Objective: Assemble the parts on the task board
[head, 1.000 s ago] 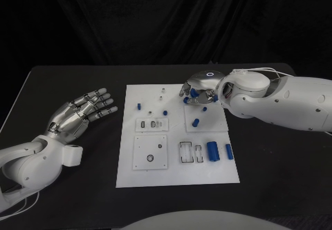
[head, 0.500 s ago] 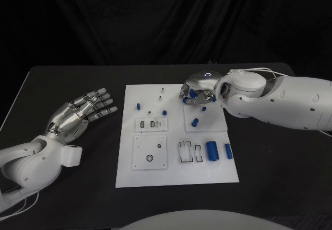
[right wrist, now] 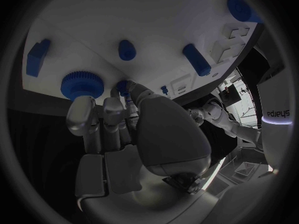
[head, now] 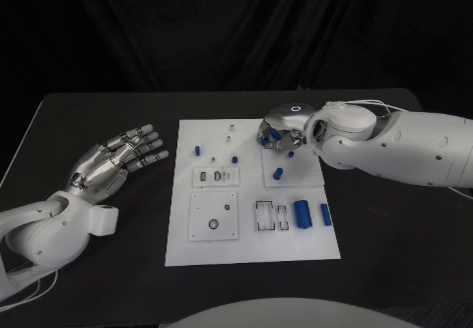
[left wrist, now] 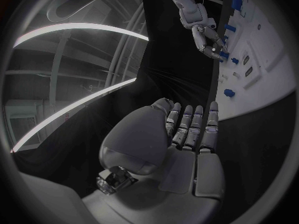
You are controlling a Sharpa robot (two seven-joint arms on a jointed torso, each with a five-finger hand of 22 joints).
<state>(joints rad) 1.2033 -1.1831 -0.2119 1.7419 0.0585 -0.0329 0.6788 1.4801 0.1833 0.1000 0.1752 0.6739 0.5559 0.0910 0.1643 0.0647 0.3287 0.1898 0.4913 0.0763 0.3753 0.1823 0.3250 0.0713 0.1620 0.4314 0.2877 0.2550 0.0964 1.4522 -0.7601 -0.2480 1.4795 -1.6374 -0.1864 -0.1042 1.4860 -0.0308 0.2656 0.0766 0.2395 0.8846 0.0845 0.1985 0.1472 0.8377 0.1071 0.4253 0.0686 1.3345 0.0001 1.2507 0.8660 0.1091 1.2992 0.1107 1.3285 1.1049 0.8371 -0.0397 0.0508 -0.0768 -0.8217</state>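
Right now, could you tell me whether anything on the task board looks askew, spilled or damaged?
Nothing stands out. The task board lies flat and square on the table, with blue parts lying scattered across it. The right robot hand is at the board's far edge among small blue pieces; the left robot hand is open beside the board.

The left white arm comes in low from the near left, forearm angled up and away from the body. Its silver many-fingered left hand (head: 115, 159) is lifted with the palm showing, fingers straight and spread apart, nothing in them; the wrist camera shows that hand (left wrist: 181, 149) flat with fingers side by side. The right white arm reaches in from the right, elbow bulky, wrist bent down. The silver right hand (head: 277, 135) is curled, fingers (right wrist: 93, 119) bunched together pointing downward.
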